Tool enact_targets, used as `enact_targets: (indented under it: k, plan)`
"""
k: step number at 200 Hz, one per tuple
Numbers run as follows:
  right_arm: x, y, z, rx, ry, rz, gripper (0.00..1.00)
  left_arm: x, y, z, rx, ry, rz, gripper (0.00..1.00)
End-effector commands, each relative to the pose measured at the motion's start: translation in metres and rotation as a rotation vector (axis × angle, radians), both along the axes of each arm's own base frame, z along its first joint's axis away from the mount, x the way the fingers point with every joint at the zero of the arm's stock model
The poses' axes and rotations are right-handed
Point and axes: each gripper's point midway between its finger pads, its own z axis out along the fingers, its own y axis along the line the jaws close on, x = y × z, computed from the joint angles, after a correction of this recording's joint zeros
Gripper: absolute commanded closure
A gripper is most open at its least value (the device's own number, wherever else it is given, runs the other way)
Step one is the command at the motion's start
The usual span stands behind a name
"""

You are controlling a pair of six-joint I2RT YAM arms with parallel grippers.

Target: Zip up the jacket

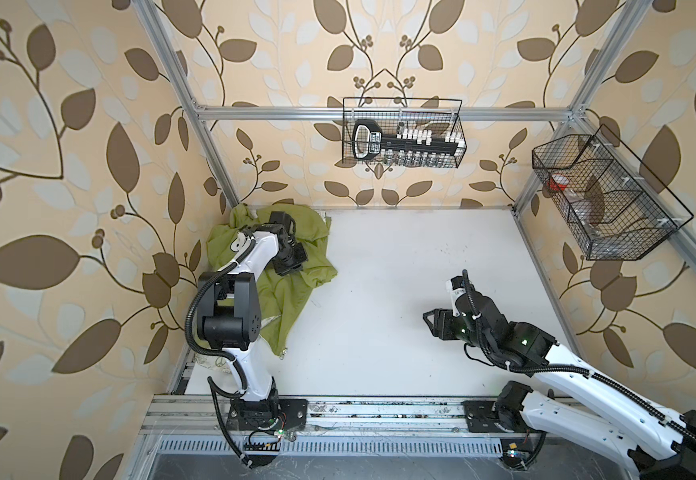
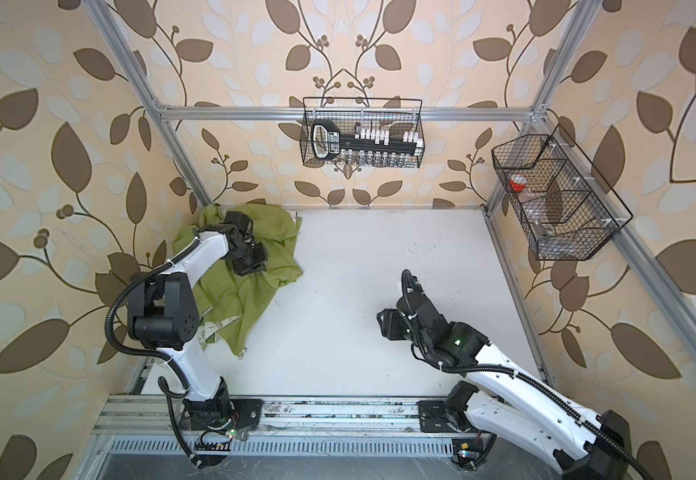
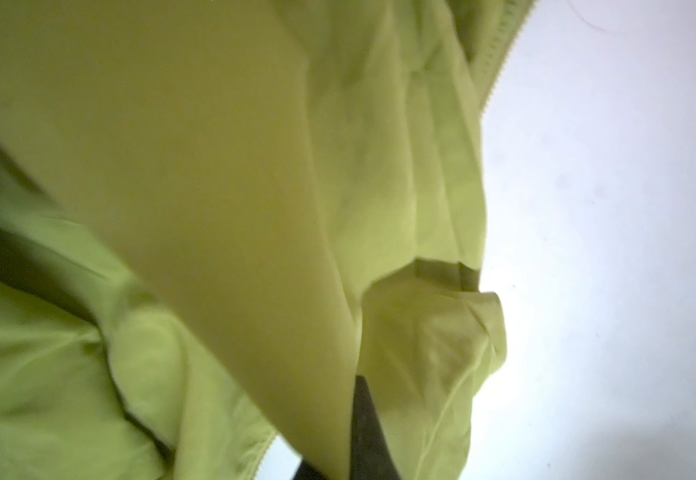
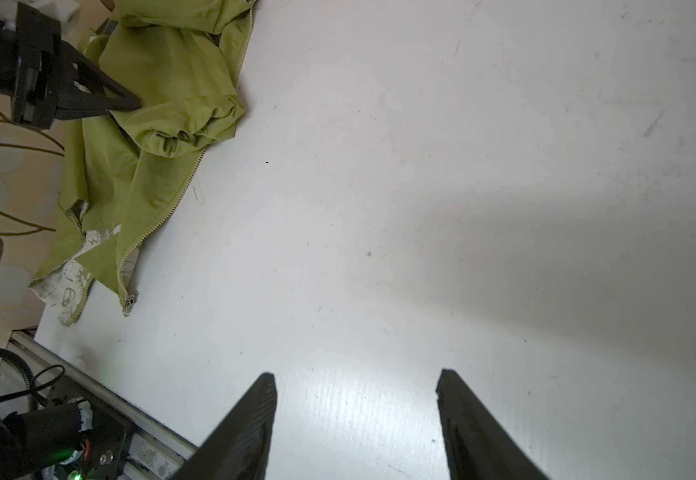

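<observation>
Right wrist view: left gripper [image 4: 135, 104] clamped on bunched jacket [image 4: 172, 75]; right gripper [image 4: 356, 380] parted, empty. I judge this the spreading step; next I need both zipper edges flat by the zipper pull [image 4: 129, 303].

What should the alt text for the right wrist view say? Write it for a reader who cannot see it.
A crumpled lime-green jacket lies unzipped on a white table, its metal zipper pull at the end of one zipper edge, with the left gripper shut on a fold of it. The right gripper stands open over bare table, holding nothing.
</observation>
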Motion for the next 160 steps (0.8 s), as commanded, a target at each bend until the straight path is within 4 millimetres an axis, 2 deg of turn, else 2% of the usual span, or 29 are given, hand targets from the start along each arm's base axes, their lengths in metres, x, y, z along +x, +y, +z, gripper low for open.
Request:
enact_targets:
  k: [1, 25, 48, 108, 160]
  plan:
    - [0.000, 0.006, 0.002, 0.047, -0.009, 0.032, 0.29, -0.015, -0.033, 0.016, -0.048, -0.003, -0.066, 0.96]
    - [0.004, 0.000, 0.007, 0.051, -0.024, 0.023, 0.24, -0.023, -0.068, 0.020, -0.073, -0.007, -0.120, 0.97]
    - [0.008, -0.007, 0.005, 0.060, -0.008, 0.006, 0.23, -0.026, -0.099, 0.023, -0.097, -0.012, -0.153, 0.98]
    - [0.017, -0.025, -0.007, 0.078, 0.033, -0.039, 0.18, -0.026, -0.185, 0.044, -0.163, -0.053, -0.256, 1.00]
    - [0.024, -0.035, -0.010, 0.099, 0.048, -0.072, 0.14, -0.024, -0.267, 0.052, -0.196, -0.067, -0.365, 1.00]
